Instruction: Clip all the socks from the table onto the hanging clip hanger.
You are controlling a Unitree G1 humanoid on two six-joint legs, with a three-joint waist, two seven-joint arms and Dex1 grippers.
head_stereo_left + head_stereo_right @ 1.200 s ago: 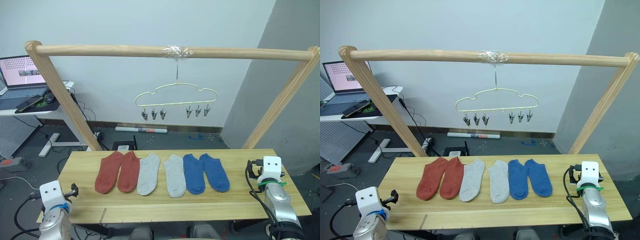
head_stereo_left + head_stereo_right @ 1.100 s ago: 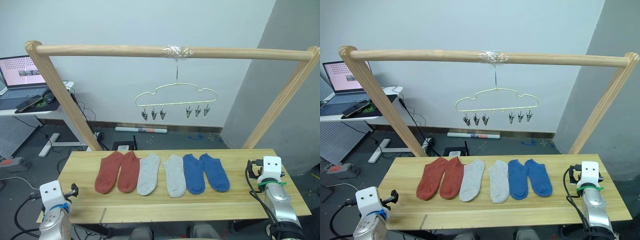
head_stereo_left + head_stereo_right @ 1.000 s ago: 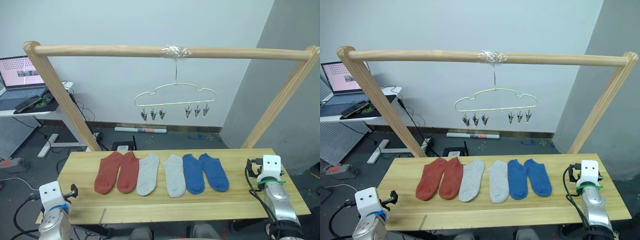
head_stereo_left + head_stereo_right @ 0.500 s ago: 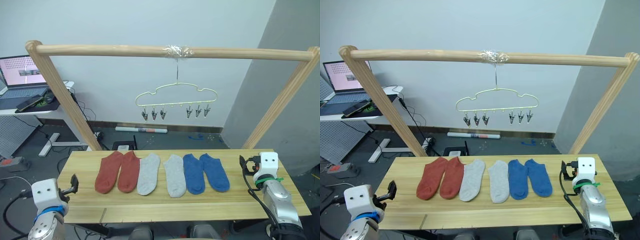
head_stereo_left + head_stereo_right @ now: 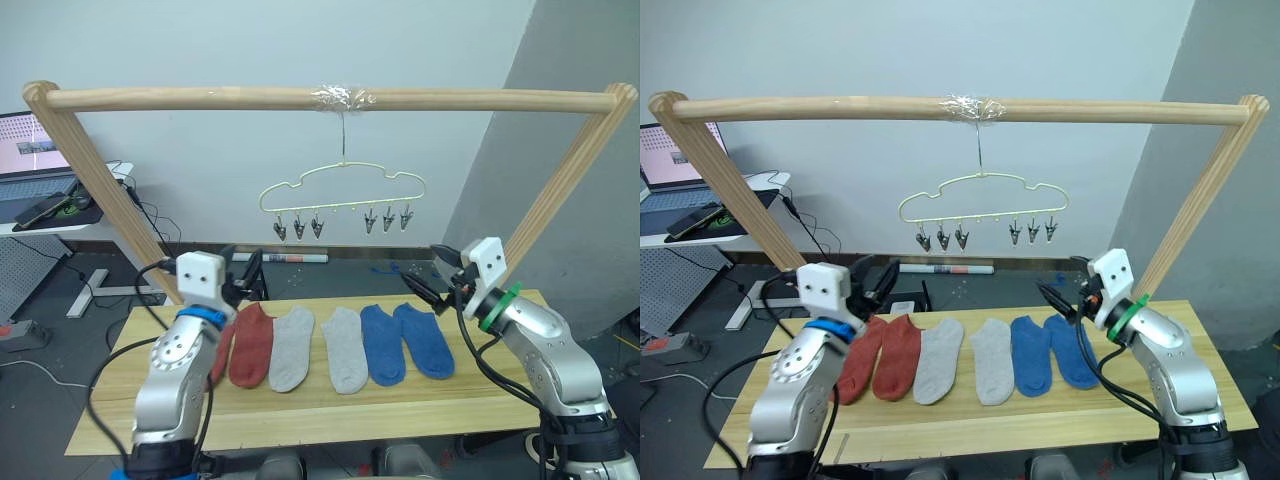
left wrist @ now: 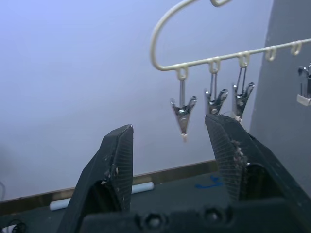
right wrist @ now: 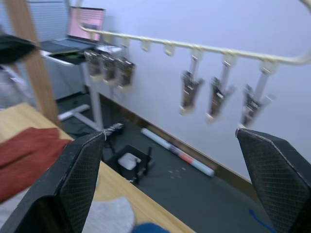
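**Both arms raised over the worktop, grippers empty**

The left arm is bent upward above the left part of the worktop [image 5: 300,415], its left gripper [image 5: 247,272] held over the far edge with the fingers partly open and nothing between them. The forearm crosses in front of the leftmost rust-red sock [image 5: 860,368] and hides part of it. The right arm is lifted in the same manner on the right side; the right gripper [image 5: 428,279] points toward the middle, above the far edge near the blue socks, its fingers wide apart and empty.

Six socks lie side by side in a row along the middle of the worktop: two rust-red on the left, two light grey socks [image 5: 318,345] in the centre, two blue socks [image 5: 405,341] on the right. All lie flat.

The clip hanger [image 5: 343,188] hangs by its hook from a wooden pole [image 5: 200,97], above and behind the row, between the two grippers. Its grey clips [image 6: 183,112] hang in two groups of three, all empty.

A laptop [image 5: 675,158] stands on a white desk at the far left.
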